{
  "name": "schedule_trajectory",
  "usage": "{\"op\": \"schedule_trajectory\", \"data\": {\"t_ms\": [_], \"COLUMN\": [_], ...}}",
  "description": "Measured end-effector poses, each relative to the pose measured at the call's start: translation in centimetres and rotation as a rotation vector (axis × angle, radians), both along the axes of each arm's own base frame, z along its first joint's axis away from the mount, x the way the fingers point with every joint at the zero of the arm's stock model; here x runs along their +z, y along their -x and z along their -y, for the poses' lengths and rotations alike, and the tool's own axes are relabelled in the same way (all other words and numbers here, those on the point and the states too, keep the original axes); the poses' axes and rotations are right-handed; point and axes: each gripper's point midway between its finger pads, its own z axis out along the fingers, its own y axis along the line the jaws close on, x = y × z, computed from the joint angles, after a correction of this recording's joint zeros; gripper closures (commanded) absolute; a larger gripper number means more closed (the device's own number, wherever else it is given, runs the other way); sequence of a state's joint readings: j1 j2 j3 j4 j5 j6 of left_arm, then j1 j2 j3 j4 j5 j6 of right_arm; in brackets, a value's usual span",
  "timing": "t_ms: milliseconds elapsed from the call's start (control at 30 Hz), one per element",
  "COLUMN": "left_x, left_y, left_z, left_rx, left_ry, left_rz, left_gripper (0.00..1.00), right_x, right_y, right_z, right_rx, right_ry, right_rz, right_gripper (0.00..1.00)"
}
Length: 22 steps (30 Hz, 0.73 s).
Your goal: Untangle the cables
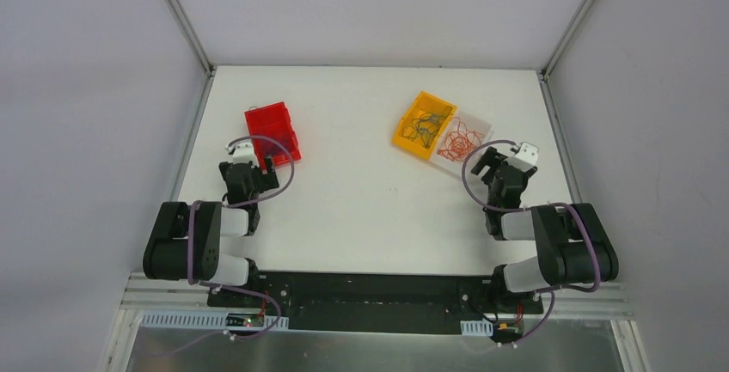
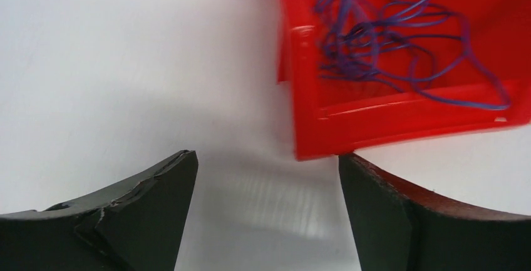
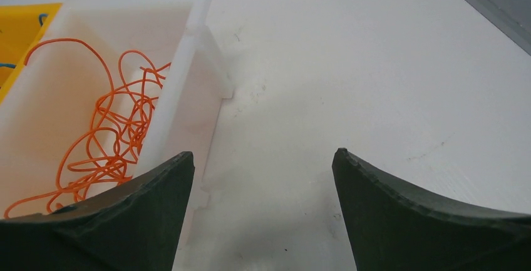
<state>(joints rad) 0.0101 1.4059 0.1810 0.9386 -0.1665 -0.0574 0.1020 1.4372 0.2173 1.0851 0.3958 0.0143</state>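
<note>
Three loose bunches of hair-thin wire make up the job, each lying in its own bin. The blue wires (image 2: 388,39) sit in a red bin (image 2: 401,117) just ahead of the left claw (image 2: 266,158) and toward its right side, with the bin's near corner close to that side's finger. The orange wires (image 3: 113,127) lie in a white bin (image 3: 181,71) ahead and to the left of the right claw (image 3: 262,155). Farther to that claw's left, a yellow bin (image 1: 411,147) right beside the white one holds dark wires (image 1: 427,125). Both claws stand wide apart with nothing between their fingers, over bare tabletop (image 1: 361,192). These wires look almost weightless, springy and curly, so they should bend freely but snag on one another. A tug on one loop would probably drag the whole bunch, and perhaps the light bin with it. Being so thin, a strand could slip out unless the fingers close right down on it. The best hold is likely a single loop standing clear of its bunch: the tall orange arc at the bunch's far side, or the blue strand trailing along the red bin's near wall.
</note>
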Motion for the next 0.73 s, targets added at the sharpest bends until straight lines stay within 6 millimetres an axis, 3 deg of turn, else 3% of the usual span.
{"op": "schedule_trajectory", "data": {"t_ms": [67,200,733], "left_x": [0.9,2.6,2.1], "left_y": [-1.2,-2.9,-2.8], "left_z": [0.3,1.0,1.2], "left_rx": [-0.031,-0.073,-0.085], "left_ry": [0.003,0.006,0.012], "left_rz": [0.015,0.057,0.029], "left_gripper": [0.01,0.01,0.01], "right_x": [-0.1,-0.7,-0.7], "right_y": [-0.2,0.0,0.0], "right_z": [-0.1,-0.2,-0.4], "right_rx": [0.003,0.011,0.017], "right_ry": [-0.009,-0.016,-0.025], "right_rz": [-0.007,-0.033,-0.033], "right_gripper": [0.0,0.0,0.0]}}
